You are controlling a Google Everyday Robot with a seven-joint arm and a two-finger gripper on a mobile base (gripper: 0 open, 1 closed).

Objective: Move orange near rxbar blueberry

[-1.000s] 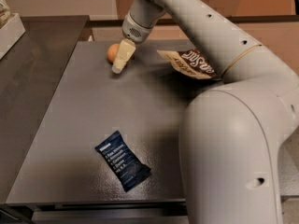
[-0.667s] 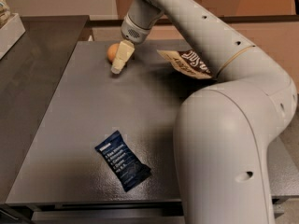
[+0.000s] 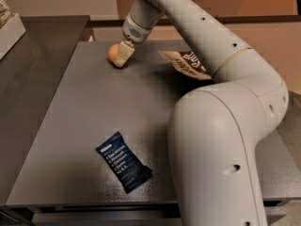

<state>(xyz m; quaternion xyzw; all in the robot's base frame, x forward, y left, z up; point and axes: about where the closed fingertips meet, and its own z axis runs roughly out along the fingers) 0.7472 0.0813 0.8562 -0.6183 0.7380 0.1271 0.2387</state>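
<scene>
Far up the dark bench [image 3: 70, 126] the pincer [image 3: 120, 58] is at the orange [image 3: 112, 52], gripping or not I cannot tell; hold snug before going to the rxbar blueberry [image 3: 123, 167].

Open tabletop [image 3: 89, 107] from hand [image 3: 120, 57] at orange [image 3: 112, 53] to rxbar blueberry [image 3: 123, 162]

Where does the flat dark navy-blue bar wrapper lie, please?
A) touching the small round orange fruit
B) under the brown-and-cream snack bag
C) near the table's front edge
C: the navy-blue wrapper lies by the front edge; the orange fruit sits at the far side with the gripper at it.
</scene>
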